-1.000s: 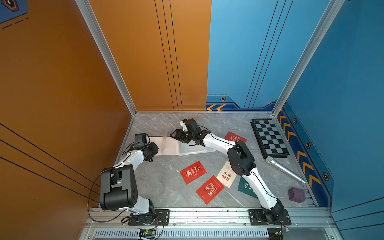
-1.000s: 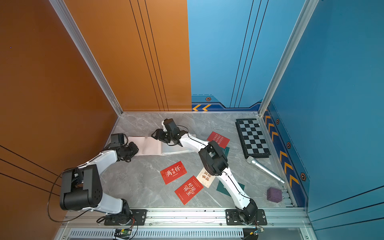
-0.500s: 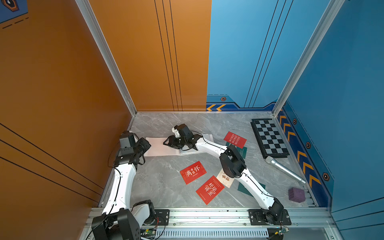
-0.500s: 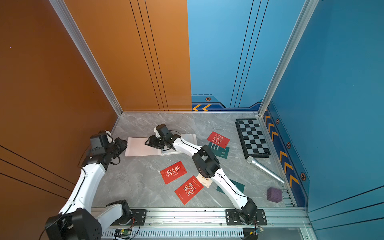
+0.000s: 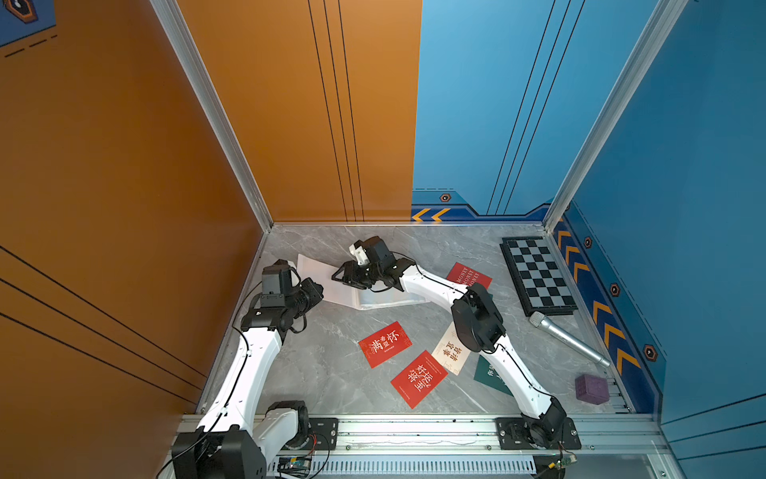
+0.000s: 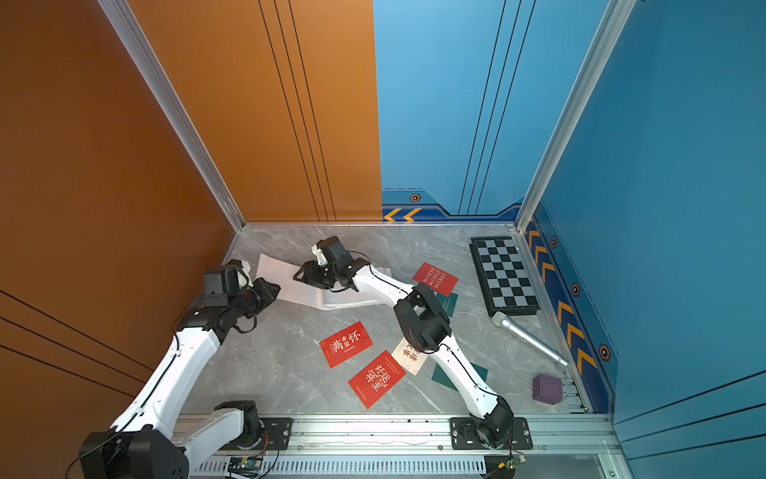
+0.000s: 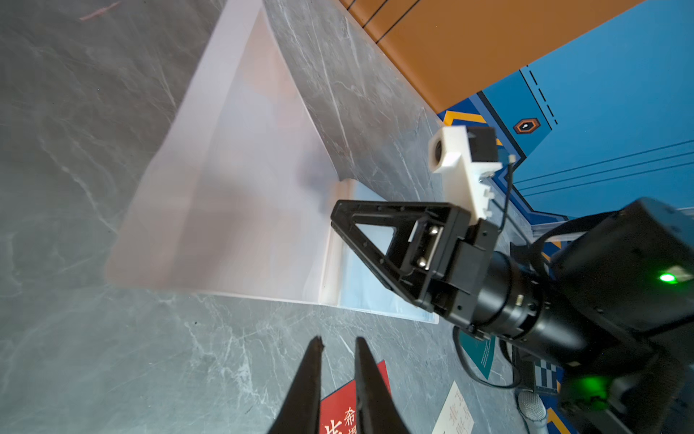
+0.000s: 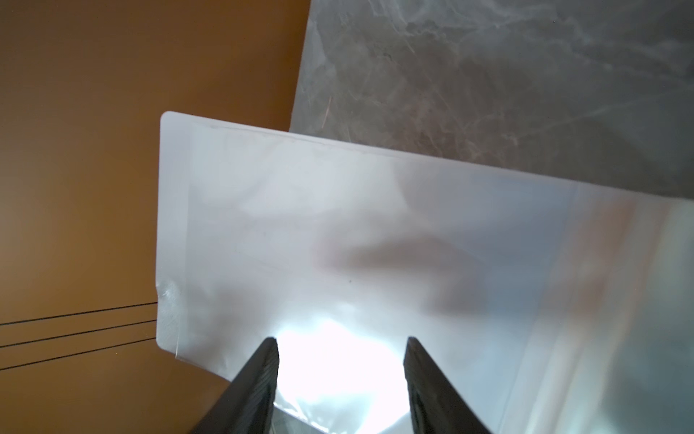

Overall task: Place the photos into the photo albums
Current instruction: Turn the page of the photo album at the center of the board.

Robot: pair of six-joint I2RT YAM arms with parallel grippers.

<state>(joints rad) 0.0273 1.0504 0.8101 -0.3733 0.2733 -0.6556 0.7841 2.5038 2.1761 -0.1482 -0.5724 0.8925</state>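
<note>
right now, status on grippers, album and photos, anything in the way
Left gripper barely open, empty, beside album. Right gripper open over the open album. Photos loose on table, none held. Right arm overhangs cream card, green card.

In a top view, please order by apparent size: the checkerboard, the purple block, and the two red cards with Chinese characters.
1. Checkerboard, clearly largest.
2. Middle red card and front red card: they look alike, so I do not rank them.
3. Purple block, smallest.
</note>
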